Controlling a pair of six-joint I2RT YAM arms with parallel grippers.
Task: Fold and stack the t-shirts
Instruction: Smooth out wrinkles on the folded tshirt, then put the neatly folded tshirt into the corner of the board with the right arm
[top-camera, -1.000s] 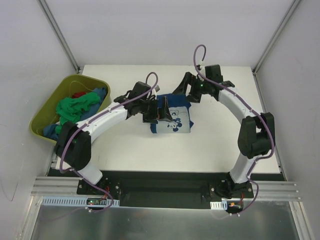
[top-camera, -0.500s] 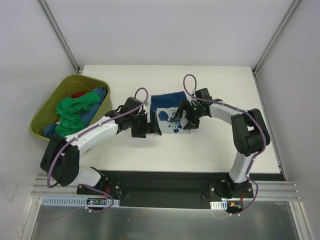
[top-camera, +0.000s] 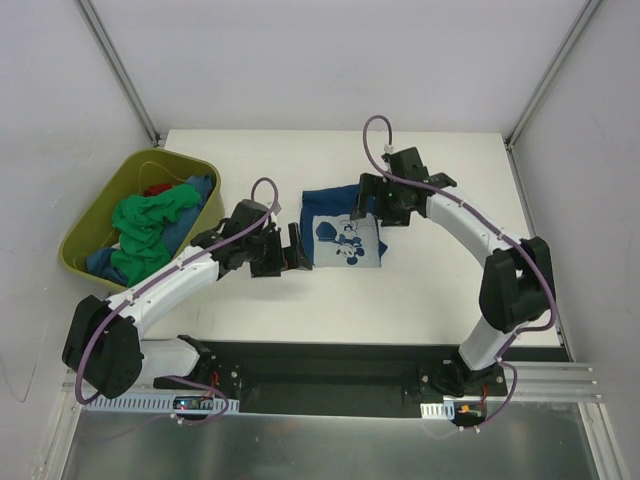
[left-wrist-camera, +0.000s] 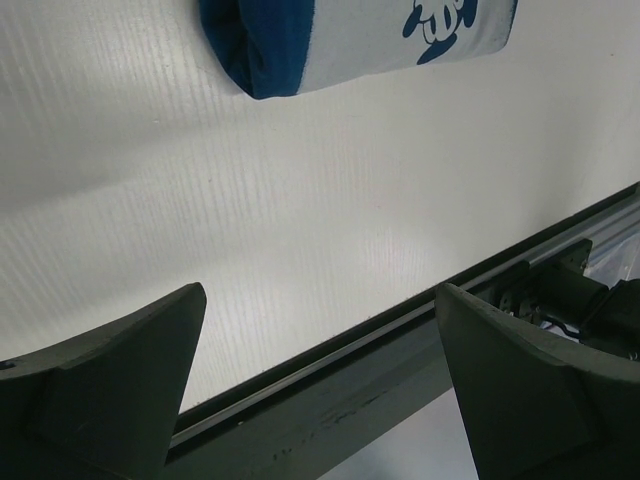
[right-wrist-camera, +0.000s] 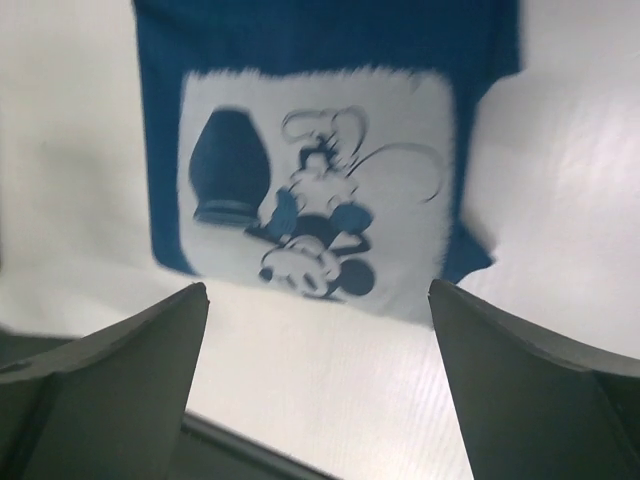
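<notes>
1. Folded navy t-shirt (top-camera: 345, 235) lies flat near the middle of the white table (top-camera: 430, 290). Its pale Mickey Mouse print faces up, and a band of plain navy cloth shows along the twelve o'clock edge.
2. From the right wrist camera, the navy t-shirt (right-wrist-camera: 320, 180) fills the upper half of the view. The print is blurred but readable.
3. From the left wrist camera, only one rolled, folded edge of the navy t-shirt (left-wrist-camera: 350, 40) shows, at twelve o'clock. Bare table lies between the cloth and the claw.
4. Left gripper (top-camera: 297, 248) sits just beside the shirt at about eight o'clock. Its jaws are spread wide and grasp nothing, and it is not touching the cloth. The same left gripper (left-wrist-camera: 320, 290) shows empty from its own camera.
5. Right gripper (top-camera: 365, 200) hangs over the shirt's one o'clock corner. It too is released, with nothing between its fingers, as the right gripper (right-wrist-camera: 318, 288) shows from its wrist view.
6. Olive-green tub (top-camera: 100, 210) stands at the table's nine o'clock edge, well apart from the folded shirt.
7. Inside the tub lie crumpled shirts: a bright green one (top-camera: 150, 220) on top, a blue one (top-camera: 200, 190) and a red one (top-camera: 155, 188) peeking out.
</notes>
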